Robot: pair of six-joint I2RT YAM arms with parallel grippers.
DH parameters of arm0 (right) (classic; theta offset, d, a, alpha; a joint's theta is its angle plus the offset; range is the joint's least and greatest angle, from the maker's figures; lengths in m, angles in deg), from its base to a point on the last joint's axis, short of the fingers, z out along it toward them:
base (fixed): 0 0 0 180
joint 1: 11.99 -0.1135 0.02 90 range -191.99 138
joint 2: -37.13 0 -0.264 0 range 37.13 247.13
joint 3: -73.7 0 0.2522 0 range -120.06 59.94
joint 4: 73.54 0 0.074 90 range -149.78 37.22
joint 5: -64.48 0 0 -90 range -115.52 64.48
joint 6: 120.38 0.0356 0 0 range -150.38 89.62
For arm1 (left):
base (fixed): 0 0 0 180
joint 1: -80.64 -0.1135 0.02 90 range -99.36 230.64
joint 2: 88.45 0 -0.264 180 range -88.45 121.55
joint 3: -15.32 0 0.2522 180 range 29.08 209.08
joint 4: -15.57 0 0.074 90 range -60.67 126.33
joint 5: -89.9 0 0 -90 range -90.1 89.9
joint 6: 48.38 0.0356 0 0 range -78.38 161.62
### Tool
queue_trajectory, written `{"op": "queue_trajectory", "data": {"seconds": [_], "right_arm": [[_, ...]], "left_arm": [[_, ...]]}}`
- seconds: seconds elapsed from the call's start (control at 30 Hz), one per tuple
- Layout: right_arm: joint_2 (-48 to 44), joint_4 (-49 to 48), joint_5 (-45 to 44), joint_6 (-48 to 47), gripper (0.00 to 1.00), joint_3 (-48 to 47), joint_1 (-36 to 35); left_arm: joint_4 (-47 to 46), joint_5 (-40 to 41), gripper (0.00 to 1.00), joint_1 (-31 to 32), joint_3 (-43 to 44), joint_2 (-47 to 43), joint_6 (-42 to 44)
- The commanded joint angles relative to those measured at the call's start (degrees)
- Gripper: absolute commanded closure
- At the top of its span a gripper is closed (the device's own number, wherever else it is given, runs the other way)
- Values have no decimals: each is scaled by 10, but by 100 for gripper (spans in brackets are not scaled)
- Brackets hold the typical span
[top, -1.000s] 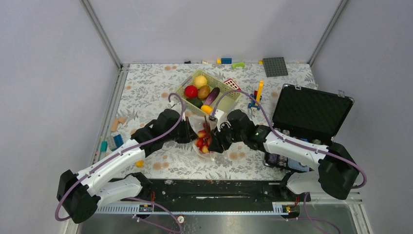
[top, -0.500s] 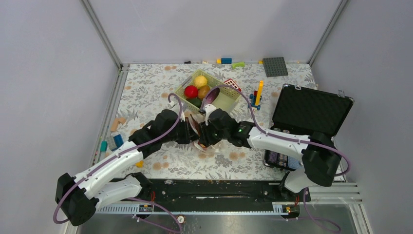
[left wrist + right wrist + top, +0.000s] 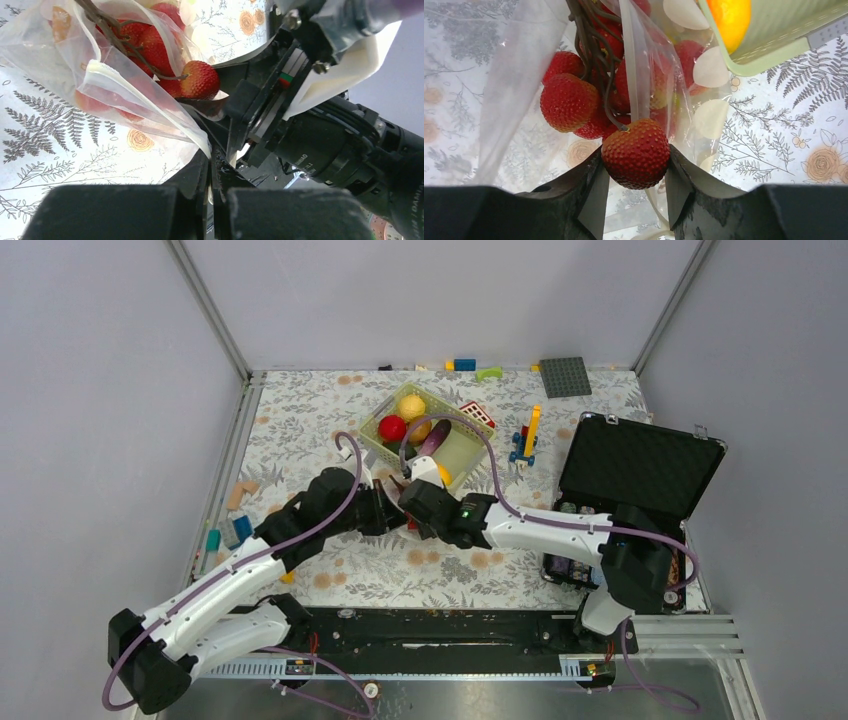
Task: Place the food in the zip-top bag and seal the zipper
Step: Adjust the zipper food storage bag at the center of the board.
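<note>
A bunch of red, bumpy toy fruits on a brown stem lies partly inside the clear zip-top bag. My right gripper is shut on the bunch's nearest red fruit, at the bag's mouth. The left gripper is shut on the bag's mouth edge, where the zipper strip runs. From above, both grippers meet in front of the basket, left gripper against right gripper, and they hide the bag. More food lies in the green basket: a yellow fruit, a red one and a purple eggplant.
An open black case stands at the right. A grey baseplate and loose blocks lie along the back edge. A block tower stands right of the basket, and more blocks lie at the left. The basket's corner is close to the right gripper.
The right gripper has shifted slightly toward the basket. The right arm has stretched further left. The bag now sits hidden beneath the grippers in the top view.
</note>
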Motion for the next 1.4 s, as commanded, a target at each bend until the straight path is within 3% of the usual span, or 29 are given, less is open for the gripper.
{"op": "queue_trajectory", "data": {"seconds": [0.0,0.13,0.27,0.4,0.57,0.93,1.13,1.27,1.37], "right_arm": [[-56,-23,-14,-11,72,19,-1],[-130,-76,79,-54,34,63,-1],[-187,-81,116,-88,21,78,-1],[-215,-93,71,-101,10,87,-2],[-176,-94,2,-114,8,56,3],[-6,-97,57,-97,11,-43,46],[56,-106,-39,-90,13,-80,62],[41,-37,-136,-100,17,-93,62],[-2,-15,-174,-132,28,-62,64]], "left_arm": [[-14,32,100,1,1,-15,-10],[-2,49,100,1,-3,-15,-7],[8,57,100,1,-4,-24,2],[9,52,100,1,-10,-35,8],[9,41,100,1,-18,-39,13],[8,39,100,1,-26,-48,14],[26,52,100,1,-13,-52,6],[75,136,100,0,6,-60,-8],[117,191,100,0,27,-57,-26]]}}
